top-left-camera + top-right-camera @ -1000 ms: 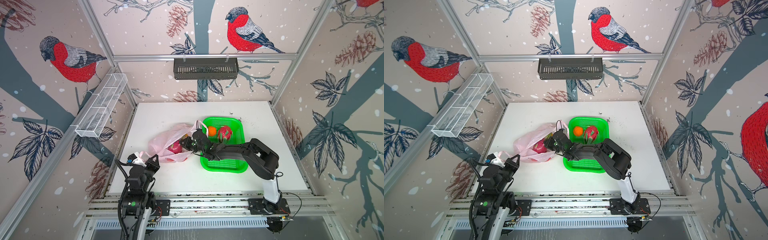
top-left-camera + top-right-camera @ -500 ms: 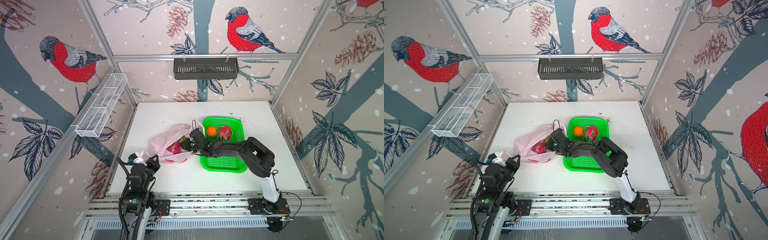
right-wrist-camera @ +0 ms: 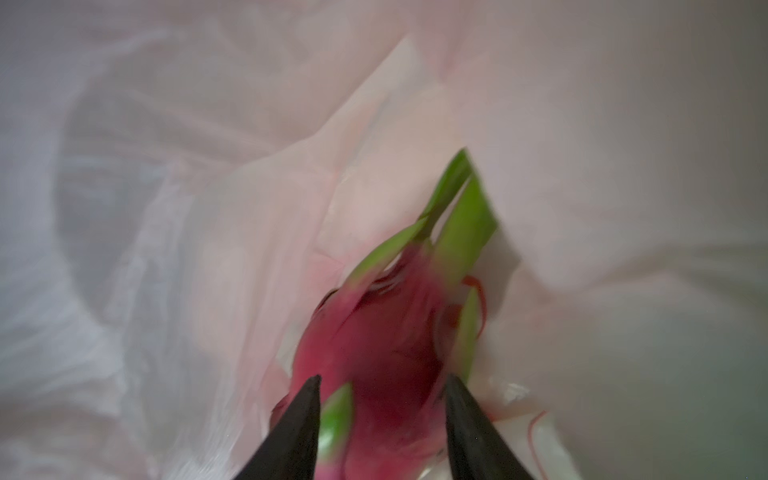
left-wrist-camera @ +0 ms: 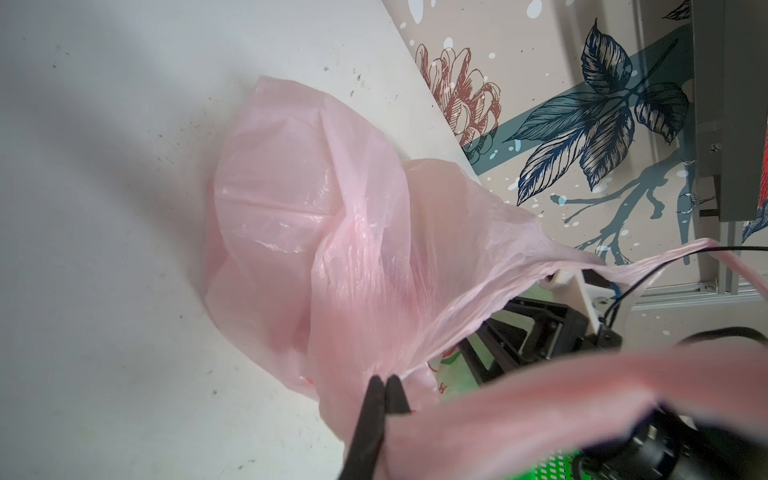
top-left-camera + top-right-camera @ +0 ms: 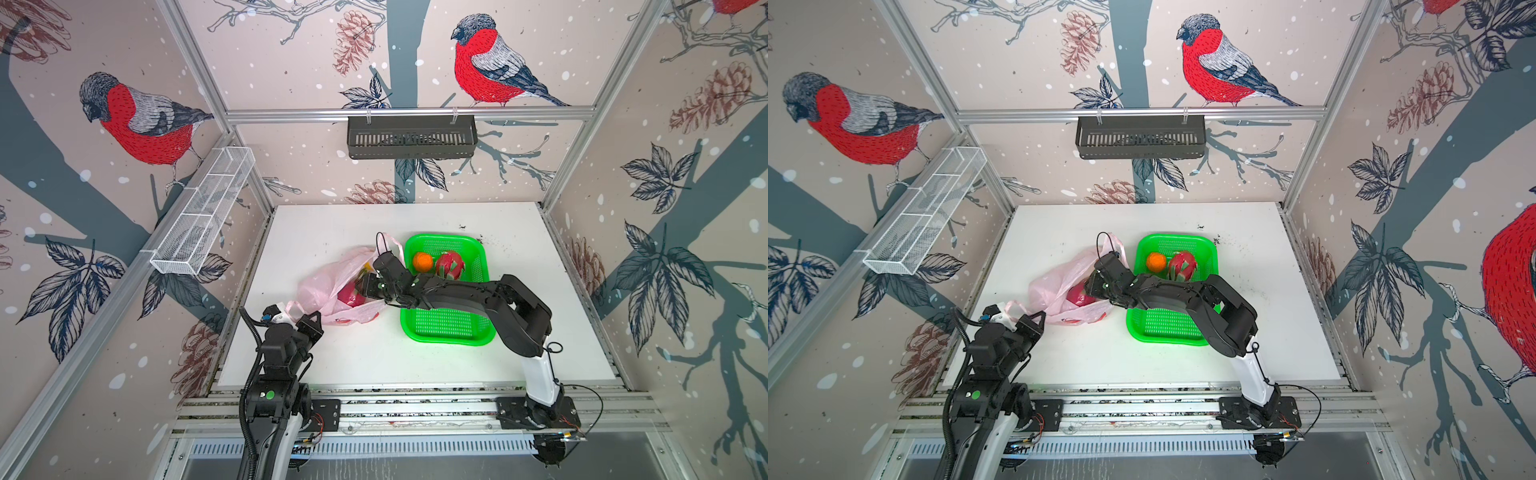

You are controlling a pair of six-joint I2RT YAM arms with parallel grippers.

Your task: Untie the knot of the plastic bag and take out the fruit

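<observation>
Plastic bag (image 5: 318, 286) | left gripper (image 4: 385, 380) pinched tight on its pink film | right gripper (image 3: 382, 380) inside the bag mouth, jaws apart either side of a dragon fruit (image 3: 386, 332) | bag lies on white table (image 5: 519, 257) just beside green basket (image 5: 449, 330) holding orange ball (image 5: 422, 262) and second dragon fruit (image 5: 449, 266)

The right gripper (image 3: 383, 377) has pushed further into the mouth of the plastic bag (image 5: 318, 282), sliding toward the left edge of the table (image 5: 374, 357). Its arm has stretched out after it over the green basket (image 5: 449, 332). Its jaws, which were together a second ago, now stand apart, one on each side of the dragon fruit (image 3: 386, 332) lying inside the bag.
</observation>
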